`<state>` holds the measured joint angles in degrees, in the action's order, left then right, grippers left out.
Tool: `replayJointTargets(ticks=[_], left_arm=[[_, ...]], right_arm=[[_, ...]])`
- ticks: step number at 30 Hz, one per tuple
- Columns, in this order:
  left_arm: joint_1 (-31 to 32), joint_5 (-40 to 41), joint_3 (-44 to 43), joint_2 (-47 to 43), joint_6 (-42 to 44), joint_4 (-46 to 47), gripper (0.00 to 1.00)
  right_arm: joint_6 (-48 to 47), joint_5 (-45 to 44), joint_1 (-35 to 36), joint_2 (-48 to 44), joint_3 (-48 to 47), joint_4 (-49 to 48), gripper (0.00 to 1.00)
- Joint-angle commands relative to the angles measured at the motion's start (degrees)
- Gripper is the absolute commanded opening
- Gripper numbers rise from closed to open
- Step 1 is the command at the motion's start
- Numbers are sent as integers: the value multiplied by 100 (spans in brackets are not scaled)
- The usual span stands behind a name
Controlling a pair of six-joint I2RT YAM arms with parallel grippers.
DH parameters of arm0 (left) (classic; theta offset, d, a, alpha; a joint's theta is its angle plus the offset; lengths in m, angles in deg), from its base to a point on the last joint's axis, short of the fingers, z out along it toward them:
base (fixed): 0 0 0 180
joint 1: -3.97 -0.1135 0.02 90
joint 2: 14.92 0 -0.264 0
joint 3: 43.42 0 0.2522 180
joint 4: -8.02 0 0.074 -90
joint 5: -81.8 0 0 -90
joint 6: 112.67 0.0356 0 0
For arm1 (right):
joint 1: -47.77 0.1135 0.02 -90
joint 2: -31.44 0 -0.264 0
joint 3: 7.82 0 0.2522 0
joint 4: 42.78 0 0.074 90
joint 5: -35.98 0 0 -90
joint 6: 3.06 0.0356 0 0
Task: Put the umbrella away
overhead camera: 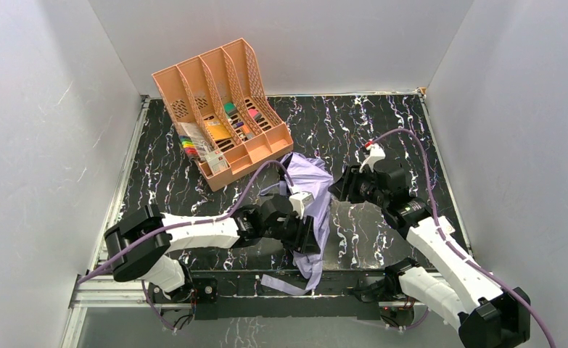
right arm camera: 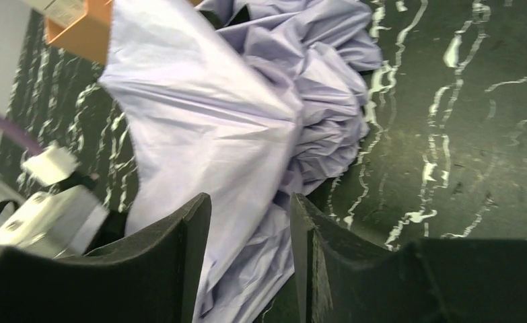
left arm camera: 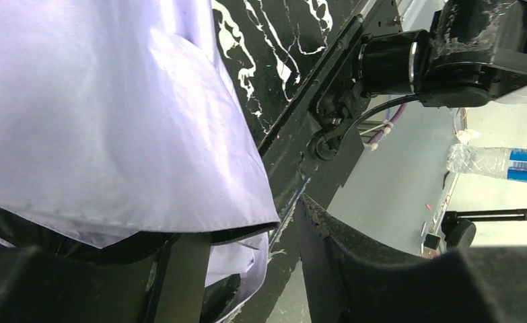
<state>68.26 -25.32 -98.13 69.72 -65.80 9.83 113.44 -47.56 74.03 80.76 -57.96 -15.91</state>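
The pale lavender umbrella (overhead camera: 311, 199) lies as loose crumpled fabric in the middle of the table, running from near the organiser to the front edge, where its strap (overhead camera: 284, 284) hangs over. Its shaft and handle are hidden. My left gripper (overhead camera: 304, 233) is over the fabric's lower part. In the left wrist view it (left arm camera: 247, 225) stands open, with umbrella fabric (left arm camera: 112, 114) draped over one finger and hanging into the gap. My right gripper (overhead camera: 343, 185) is at the fabric's right edge. In the right wrist view it (right arm camera: 250, 202) is open with bunched umbrella fabric (right arm camera: 206, 114) beyond the fingers.
A peach plastic file organiser (overhead camera: 223, 109) holding coloured stationery stands at the back left; its corner shows in the right wrist view (right arm camera: 79, 30). The table's front rail (left arm camera: 314, 101) and the right arm's base (left arm camera: 449, 60) are close to my left gripper. White walls enclose the table.
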Motion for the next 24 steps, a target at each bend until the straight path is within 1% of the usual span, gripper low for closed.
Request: replayJointTargets(ticks=[1,2,3,5,9,11,13,16,17,20,24], left_arm=[[65,80,157,43,-79,298,43],[66,97,186,44,-81,291,40],[66,113,218,48,-79,301,37],[66,137,286,59,-93,322,30],[66,138,405,94,-150,442,16],[75,123,446,128,-155,488,9],[75,113,444,160,-151,489,1],[83,113,475,212,-151,525,0],[88,106,494,223,-146,548,0],[105,71,505,266,-128,570,0],[139,82,508,283,-57,543,14]], right_arm=[[-203,1076,-25,17,-182,-587,51],[-213,1334,-25,43,-167,-684,49],[-215,1562,-21,55,-155,-774,43],[-180,2002,-20,105,-111,-959,36],[-108,2642,-12,472,-135,-1090,23],[-4,2657,26,647,-89,-1155,18],[99,2474,58,761,-14,-1154,15],[235,2507,114,966,85,-1256,14],[286,2551,166,1048,113,-1429,14],[421,2410,500,1201,148,-1626,13],[672,1954,862,1427,238,-1624,11]])
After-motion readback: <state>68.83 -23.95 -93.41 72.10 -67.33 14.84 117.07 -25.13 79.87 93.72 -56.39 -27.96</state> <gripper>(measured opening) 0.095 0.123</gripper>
